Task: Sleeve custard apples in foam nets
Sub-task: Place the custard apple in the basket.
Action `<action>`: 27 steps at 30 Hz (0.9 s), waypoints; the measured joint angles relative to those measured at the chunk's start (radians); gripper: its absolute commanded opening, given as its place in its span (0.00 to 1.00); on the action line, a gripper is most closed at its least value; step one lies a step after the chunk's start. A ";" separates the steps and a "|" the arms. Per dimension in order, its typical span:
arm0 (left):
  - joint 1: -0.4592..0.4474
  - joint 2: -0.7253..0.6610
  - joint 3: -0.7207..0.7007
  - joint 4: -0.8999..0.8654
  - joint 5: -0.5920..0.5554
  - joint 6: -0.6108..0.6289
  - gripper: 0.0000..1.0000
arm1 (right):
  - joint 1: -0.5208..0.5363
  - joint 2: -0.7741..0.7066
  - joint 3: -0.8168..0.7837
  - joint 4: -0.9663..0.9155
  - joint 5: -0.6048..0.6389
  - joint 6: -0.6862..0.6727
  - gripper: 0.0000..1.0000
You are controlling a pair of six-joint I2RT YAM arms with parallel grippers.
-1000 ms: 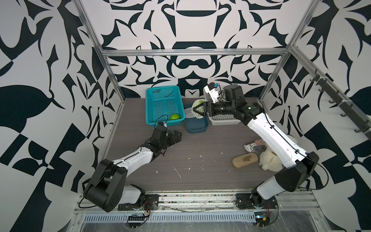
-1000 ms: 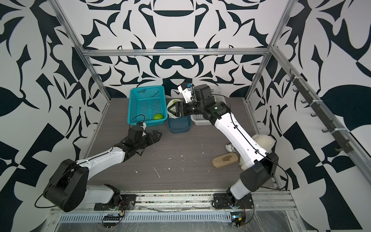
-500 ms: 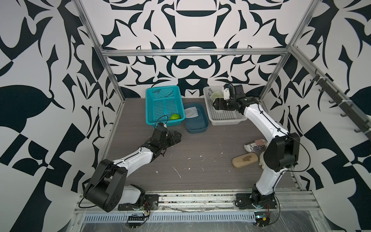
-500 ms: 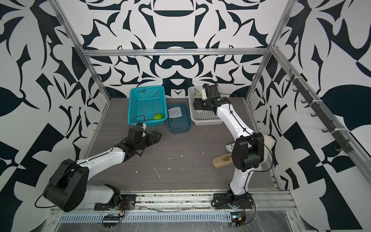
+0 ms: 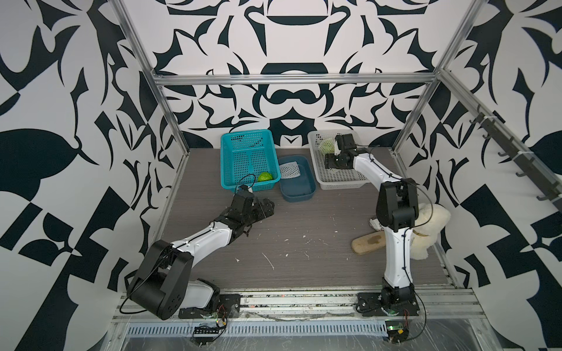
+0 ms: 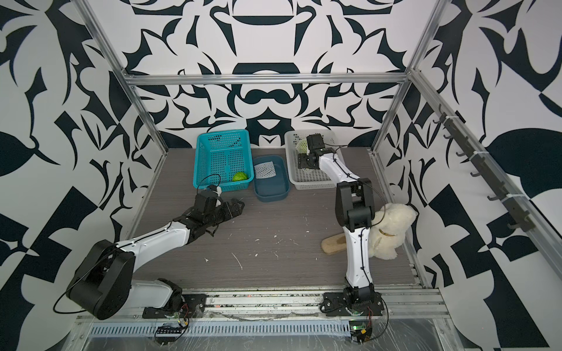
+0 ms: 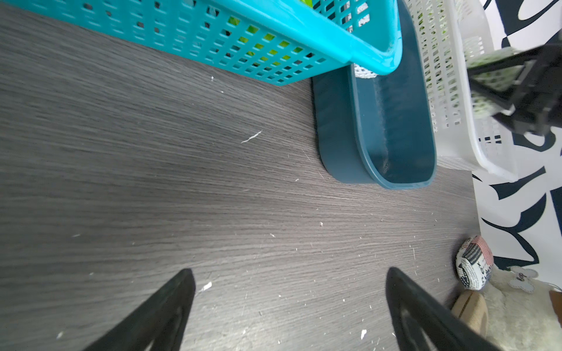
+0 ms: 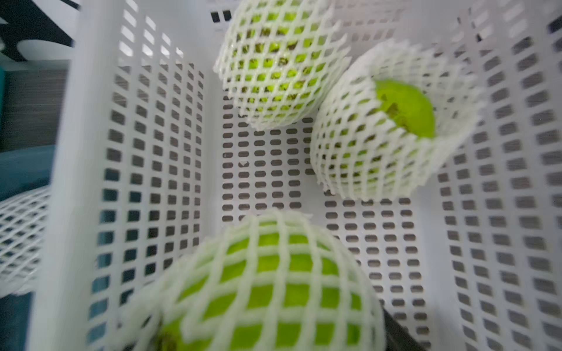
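**Black-and-white swirls wrap the whole cell**

Walls (image 5: 289, 36) on every side carry bold black swirls on white, evenly lit. Aluminium frame (image 5: 292, 79) bars run across the back at twelve o'clock and down the corners. The desk (image 5: 304, 218) is grey wood-grain, flecked with white scraps. At three o'clock, a rail of dark hooks (image 5: 489, 124).

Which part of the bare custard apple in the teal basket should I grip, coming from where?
Probably across its round middle, coming straight down: the custard apple sits in the near corner of the teal basket, so the walls block side approaches.
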 measured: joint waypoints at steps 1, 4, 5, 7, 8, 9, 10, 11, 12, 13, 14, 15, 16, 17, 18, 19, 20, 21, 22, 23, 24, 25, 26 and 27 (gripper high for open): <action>0.000 0.000 0.000 -0.001 0.000 0.000 1.00 | 0.000 0.032 0.029 -0.005 0.000 0.002 0.69; 0.000 0.000 0.000 -0.005 -0.003 0.000 1.00 | 0.000 0.094 0.084 -0.009 0.000 0.007 0.70; 0.000 0.000 0.000 -0.006 -0.003 0.000 1.00 | 0.000 0.109 0.098 -0.010 -0.001 0.009 0.70; 0.000 0.000 0.000 -0.009 -0.003 0.000 1.00 | 0.000 0.133 0.119 -0.015 -0.003 0.014 0.70; 0.000 0.000 0.000 -0.010 -0.003 0.000 1.00 | 0.000 0.143 0.130 -0.019 -0.003 0.017 0.70; 0.000 0.000 0.000 -0.011 -0.003 0.000 1.00 | 0.000 0.154 0.143 -0.026 -0.004 0.021 0.70; 0.000 0.000 0.000 -0.013 -0.003 0.000 1.00 | 0.000 0.163 0.153 -0.029 -0.006 0.024 0.71; 0.000 0.000 0.000 -0.014 -0.003 0.000 1.00 | 0.000 0.172 0.165 -0.032 -0.010 0.028 0.71; 0.000 0.000 0.000 -0.015 -0.003 0.000 1.00 | 0.000 0.178 0.172 -0.033 -0.014 0.031 0.71; 0.000 0.000 0.000 -0.015 -0.003 0.000 1.00 | 0.000 0.182 0.174 -0.033 -0.017 0.034 0.71; 0.000 -0.001 0.000 -0.015 -0.003 0.000 1.00 | 0.000 0.183 0.175 -0.032 -0.019 0.035 0.72; 0.000 -0.001 0.000 -0.015 -0.004 0.000 1.00 | 0.000 0.183 0.175 -0.032 -0.021 0.038 0.72; 0.000 -0.001 0.000 -0.015 -0.004 0.000 1.00 | 0.000 0.183 0.175 -0.033 -0.022 0.039 0.73; 0.000 -0.001 0.000 -0.015 -0.005 0.000 1.00 | 0.000 0.183 0.175 -0.033 -0.024 0.041 0.74; 0.000 -0.001 0.000 -0.015 -0.006 0.000 1.00 | 0.000 0.183 0.175 -0.033 -0.026 0.042 0.75; 0.000 -0.001 0.000 -0.015 -0.007 0.000 1.00 | 0.000 0.183 0.175 -0.033 -0.028 0.043 0.76; 0.000 -0.001 0.000 -0.015 -0.007 0.000 1.00 | 0.000 0.183 0.175 -0.034 -0.032 0.045 0.84; 0.000 -0.002 0.000 -0.016 -0.007 -0.001 1.00 | 0.000 0.183 0.175 -0.035 -0.034 0.048 0.97; 0.000 -0.002 0.000 -0.016 -0.007 -0.001 1.00 | 0.000 0.183 0.176 -0.037 -0.036 0.055 0.99; 0.000 -0.003 0.000 -0.016 -0.007 -0.001 1.00 | 0.000 0.183 0.177 -0.042 -0.040 0.054 0.99; 0.000 -0.005 0.000 -0.017 -0.007 -0.001 1.00 | 0.000 0.183 0.179 -0.047 -0.040 0.058 0.99; 0.000 -0.007 0.000 -0.017 -0.007 -0.001 1.00 | 0.000 0.183 0.179 -0.048 -0.042 0.060 0.99; 0.000 -0.010 0.000 -0.018 -0.007 -0.001 1.00 | 0.000 0.183 0.179 -0.049 -0.044 0.060 0.99; 0.000 -0.013 0.000 -0.018 -0.007 -0.001 1.00 | 0.000 0.183 0.179 -0.052 -0.044 0.061 0.99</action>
